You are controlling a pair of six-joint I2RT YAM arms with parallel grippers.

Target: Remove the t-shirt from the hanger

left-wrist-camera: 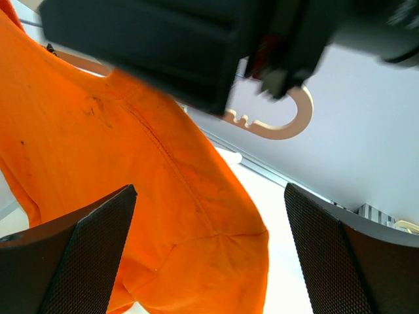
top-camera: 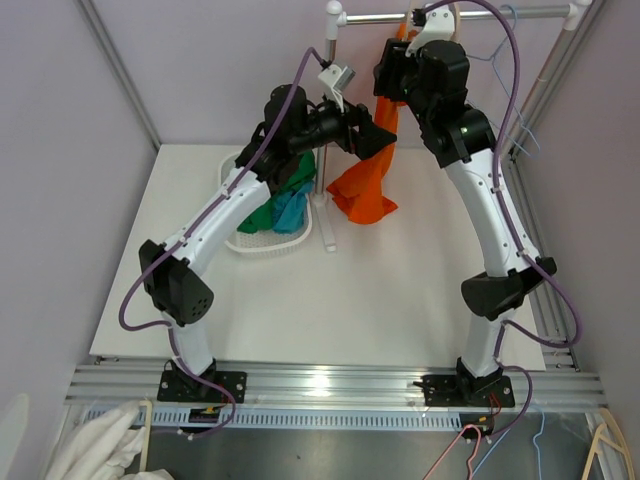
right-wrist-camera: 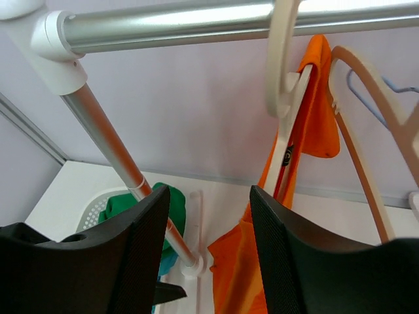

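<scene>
Hung from the rail by a cream hanger: the orange t-shirt, not yet off, bunched toward one shoulder of the hanger and trailing down from the rail toward the desk. Just below the rail, on the t-shirt's left side: the left gripper, jaws spread wide and empty, aimed at the hanging cloth without pinching it. Close up under the rail, near the hanger's hook: the right gripper, jaws partway apart with nothing between them. Hard to tell whether its nearer finger touches the hanger or merely sits in front of it. Below the rail's left end, past the upright post: a white basket on the desk, holding green and blue cloth.
</scene>
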